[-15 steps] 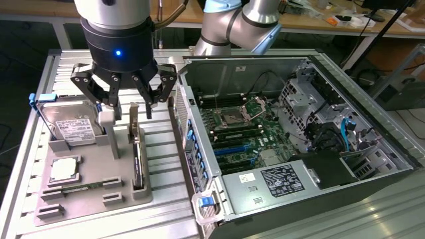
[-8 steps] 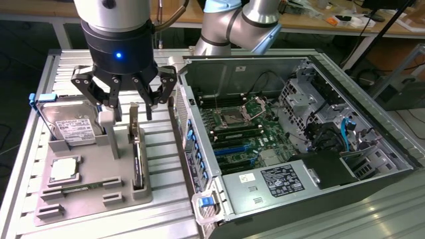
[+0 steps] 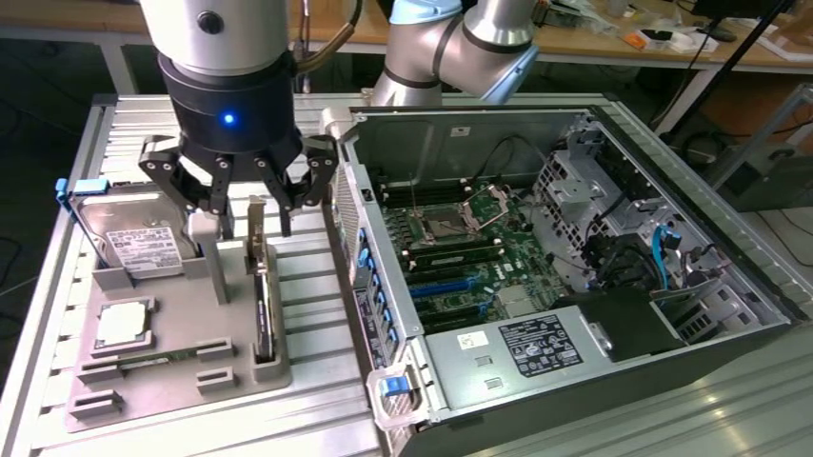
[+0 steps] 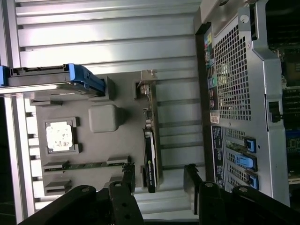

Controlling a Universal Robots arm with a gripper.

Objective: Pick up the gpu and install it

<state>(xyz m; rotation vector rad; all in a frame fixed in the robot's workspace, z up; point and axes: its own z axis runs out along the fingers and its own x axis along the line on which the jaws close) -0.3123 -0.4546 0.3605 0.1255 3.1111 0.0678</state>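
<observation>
The gpu (image 3: 262,305) is a long dark card standing on edge in a slot of the grey parts holder (image 3: 166,381), its silver bracket at the far end. My gripper (image 3: 255,227) hangs open above it, with one finger on each side of the card's line and no contact. In the wrist view the gpu (image 4: 151,140) runs between the two black fingertips (image 4: 124,180), and the gripper (image 4: 158,182) holds nothing.
On the same holder are a silver hard drive (image 3: 133,240) with a blue handle, a square processor (image 3: 124,324) and a slim memory stick (image 3: 152,360). The open computer case (image 3: 711,238) lies at the exterior view's right, its motherboard (image 3: 470,248) exposed.
</observation>
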